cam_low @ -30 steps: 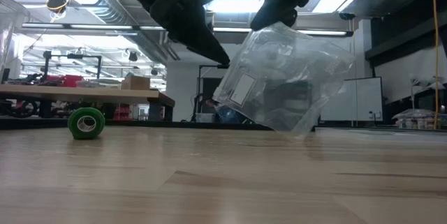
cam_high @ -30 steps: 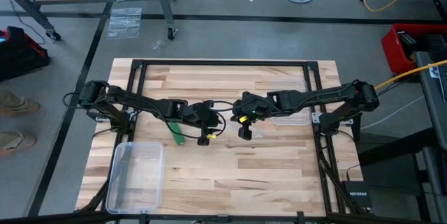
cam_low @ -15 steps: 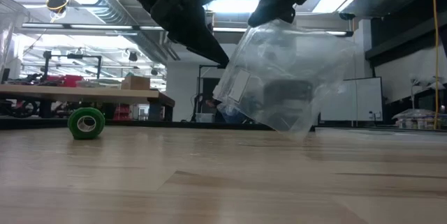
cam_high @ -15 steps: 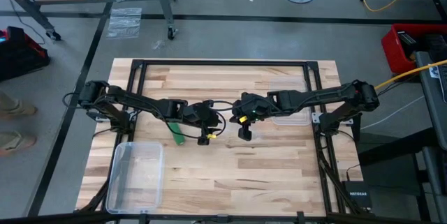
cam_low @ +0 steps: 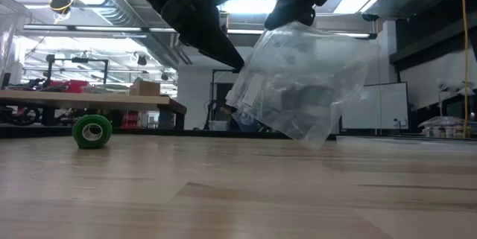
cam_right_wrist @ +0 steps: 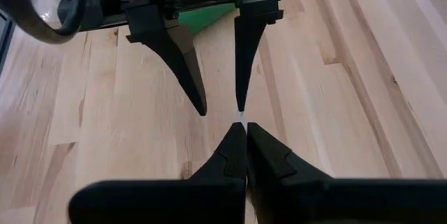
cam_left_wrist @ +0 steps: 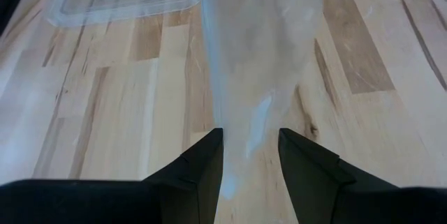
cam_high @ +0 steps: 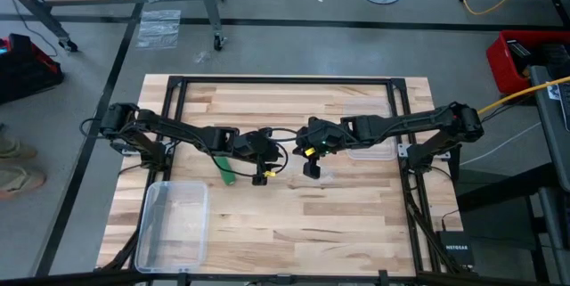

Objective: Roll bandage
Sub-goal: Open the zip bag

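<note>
Bandage point(cam_low: 92, 131) stands rolled, partly hidden under left arm overhead.

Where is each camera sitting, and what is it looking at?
High view: above the table, looking straight down; both arms show, green bandage near the left arm.
Low view: at tabletop height, looking level across; the arms come from above, clear bag hanging.
Left wrist view: on the left arm, looking past the open left gripper at the bag.
Right wrist view: on the right arm; the right gripper is shut.
Shared: high and low views both show the bandage.
</note>
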`<state>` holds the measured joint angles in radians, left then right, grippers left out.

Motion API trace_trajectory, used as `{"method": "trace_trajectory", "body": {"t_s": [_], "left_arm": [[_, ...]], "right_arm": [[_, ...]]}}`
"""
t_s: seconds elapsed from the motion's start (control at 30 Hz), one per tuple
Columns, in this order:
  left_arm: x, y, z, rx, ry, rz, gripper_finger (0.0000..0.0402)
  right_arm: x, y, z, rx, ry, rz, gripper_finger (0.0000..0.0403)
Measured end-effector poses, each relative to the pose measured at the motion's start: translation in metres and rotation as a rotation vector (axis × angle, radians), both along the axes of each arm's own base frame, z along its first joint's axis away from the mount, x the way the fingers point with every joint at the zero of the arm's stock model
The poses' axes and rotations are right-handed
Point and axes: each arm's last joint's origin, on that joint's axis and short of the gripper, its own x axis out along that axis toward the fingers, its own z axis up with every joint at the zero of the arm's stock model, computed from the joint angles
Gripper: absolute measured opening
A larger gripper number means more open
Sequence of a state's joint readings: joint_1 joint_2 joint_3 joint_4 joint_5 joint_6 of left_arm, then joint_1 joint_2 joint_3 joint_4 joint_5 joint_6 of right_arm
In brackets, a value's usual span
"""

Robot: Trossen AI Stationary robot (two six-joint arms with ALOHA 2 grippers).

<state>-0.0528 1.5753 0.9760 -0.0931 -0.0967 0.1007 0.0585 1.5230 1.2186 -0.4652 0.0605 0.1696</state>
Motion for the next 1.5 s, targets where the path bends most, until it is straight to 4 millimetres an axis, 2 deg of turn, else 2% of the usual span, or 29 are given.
{"method": "trace_trajectory", "body": {"t_s": [0.6,1.13,1.27,1.5], "left_arm": [[0.0020,-0.0016,0.0024,-0.027,-0.031,-0.047,0.0131],[0.0018,0.0007,0.0023,0.022,-0.030,0.004,0.0129],[0.0018,0.0005,0.0023,0.041,-0.029,-0.011,0.0108],[0.0018,0.0006,0.0022,0.056,-0.027,-0.023,0.0033]], "right_arm": [[0.0021,-0.0008,0.0022,-0.021,-0.032,-0.024,0.0001],[0.0039,0.0022,0.0042,0.057,-0.057,0.048,0.0001],[0.0047,0.0023,0.0052,0.058,-0.070,0.048,0.0001],[0.0051,0.0023,0.0057,0.059,-0.077,0.048,0.0001]]}}
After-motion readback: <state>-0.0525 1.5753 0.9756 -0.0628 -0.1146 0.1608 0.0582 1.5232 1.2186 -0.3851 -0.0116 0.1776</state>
